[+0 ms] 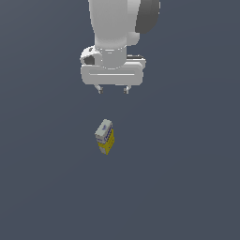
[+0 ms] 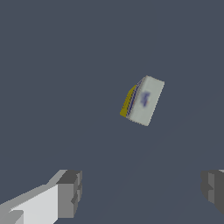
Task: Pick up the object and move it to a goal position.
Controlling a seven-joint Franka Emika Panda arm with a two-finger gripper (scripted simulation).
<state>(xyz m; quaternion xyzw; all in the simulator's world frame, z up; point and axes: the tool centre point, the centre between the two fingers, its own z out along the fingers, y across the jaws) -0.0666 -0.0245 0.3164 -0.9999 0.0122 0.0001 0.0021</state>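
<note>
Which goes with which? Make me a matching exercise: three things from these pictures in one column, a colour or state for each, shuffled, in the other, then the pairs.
Things:
1. claw
2. box
3. floor

Colour or state:
A. plain dark blue-grey
B. open, holding nothing
C. yellow below, white-grey on top with a small blue mark

Pairs: 1-B, 2-C, 3-A
</note>
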